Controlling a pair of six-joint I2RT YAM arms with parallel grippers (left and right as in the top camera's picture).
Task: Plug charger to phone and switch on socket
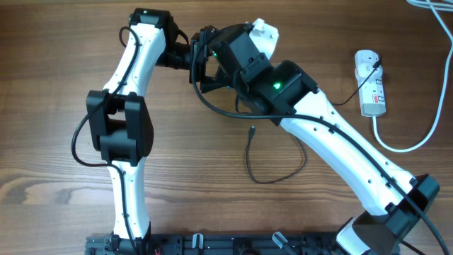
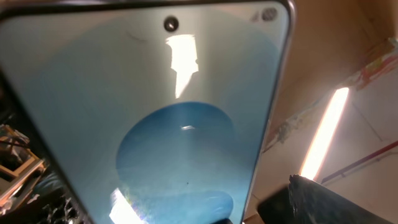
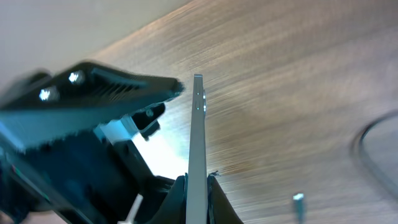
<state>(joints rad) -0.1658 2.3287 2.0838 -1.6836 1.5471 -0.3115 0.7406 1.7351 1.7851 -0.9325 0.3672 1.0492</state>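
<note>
My right gripper is shut on the phone and holds it on edge above the table, so the right wrist view shows it edge-on. The left wrist view is filled by the phone's cyan-blue screen. My left gripper is right beside the phone's face and looks open; one of its fingers stands apart from the phone's edge. In the overhead view both grippers meet at the top centre and hide the phone. The charger's black cable curls on the table, its plug tip lying free. The white socket lies at the right.
A thicker white lead loops from the socket towards the right edge. The charger's plug tip also shows in the right wrist view, on the wood below the phone. The arms' bases stand at the table's front edge.
</note>
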